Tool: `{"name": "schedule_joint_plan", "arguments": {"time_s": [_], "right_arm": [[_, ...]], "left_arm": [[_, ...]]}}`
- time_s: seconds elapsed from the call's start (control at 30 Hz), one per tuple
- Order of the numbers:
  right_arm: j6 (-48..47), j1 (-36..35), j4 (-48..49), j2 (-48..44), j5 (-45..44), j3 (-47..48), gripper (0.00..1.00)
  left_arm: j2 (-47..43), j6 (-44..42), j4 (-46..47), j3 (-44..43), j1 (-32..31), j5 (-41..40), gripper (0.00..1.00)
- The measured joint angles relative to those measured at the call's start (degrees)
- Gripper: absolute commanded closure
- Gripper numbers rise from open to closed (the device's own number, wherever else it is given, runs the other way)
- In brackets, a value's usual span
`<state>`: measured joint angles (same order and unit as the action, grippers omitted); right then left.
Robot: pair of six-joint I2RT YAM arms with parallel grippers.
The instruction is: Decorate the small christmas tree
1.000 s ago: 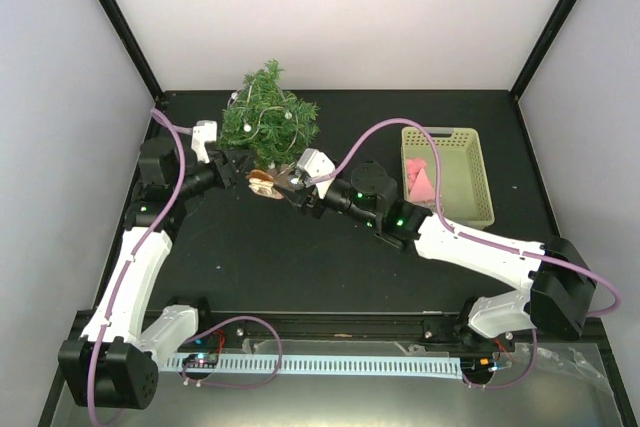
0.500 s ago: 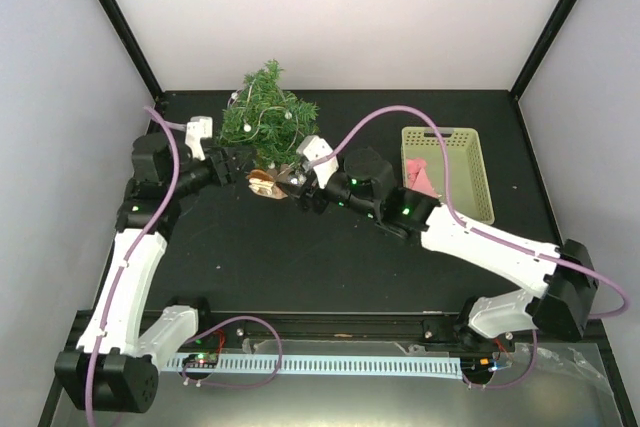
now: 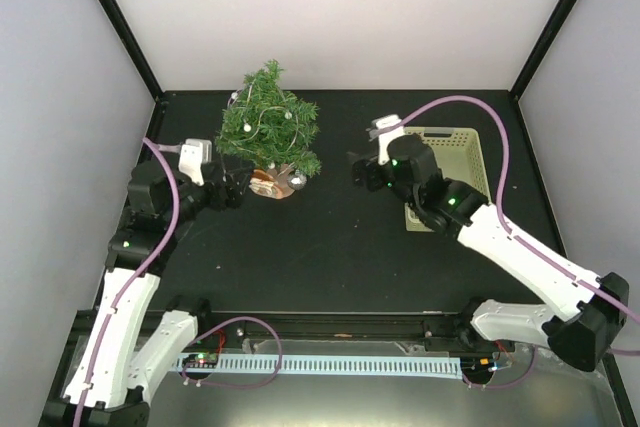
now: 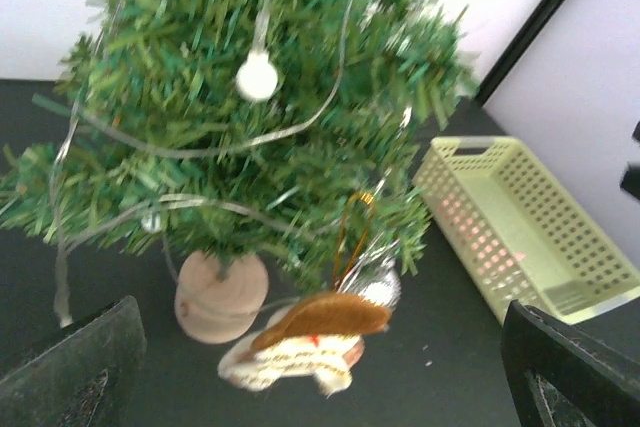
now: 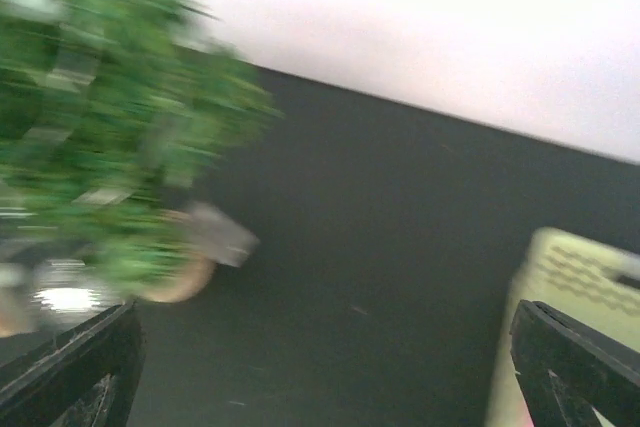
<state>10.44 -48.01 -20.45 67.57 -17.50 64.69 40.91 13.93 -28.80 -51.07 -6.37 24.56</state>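
Your tree (image 3: 268,127) stands far left. An ornament (image 4: 318,319) hangs from its low branch, likely why the left gripper (image 3: 233,187) and right gripper (image 3: 358,169) gape wide, holding nothing.

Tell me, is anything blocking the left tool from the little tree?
Nothing visible does. The open left tool faces the small christmas tree directly; only an ornament at its lower branches lies nearest.
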Motion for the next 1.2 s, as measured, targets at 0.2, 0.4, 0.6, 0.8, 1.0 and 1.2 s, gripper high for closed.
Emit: {"name": "schedule_joint_plan", "arguments": {"time_s": [0.2, 0.4, 0.6, 0.8, 1.0, 1.2], "right_arm": [[3.3, 17.38, -3.69, 3.34, -1.42, -4.74, 0.44], [3.65, 28.96, -2.95, 12.28, -0.72, -6.21, 0.6], [3.37, 36.61, -2.01, 25.14, 5.07, -3.48, 0.63], [3.13, 40.39, -0.55, 34.73, 12.59, -0.59, 0.53], [2.27, 41.31, -1.07, 40.63, 17.55, 3.69, 0.56], [2.32, 42.82, -2.34, 42.8, 20.06, 6.88, 0.58]], "left_arm": [[-2.86, -2.43, -1.22, 5.11, -3.26, -6.69, 0.01], [-3.91, -4.46, -1.2, 9.03, -5.07, -9.09, 0.01], [-4.63, -6.19, -1.07, 10.14, -6.54, -10.73, 0.01], [-5.31, -6.97, -1.11, 10.14, -6.88, -11.54, 0.01], [-5.31, -7.5, -1.09, 10.14, -6.91, -11.93, 0.01], [-5.31, -7.63, -1.09, 10.16, -6.91, -12.41, 0.01]]}}
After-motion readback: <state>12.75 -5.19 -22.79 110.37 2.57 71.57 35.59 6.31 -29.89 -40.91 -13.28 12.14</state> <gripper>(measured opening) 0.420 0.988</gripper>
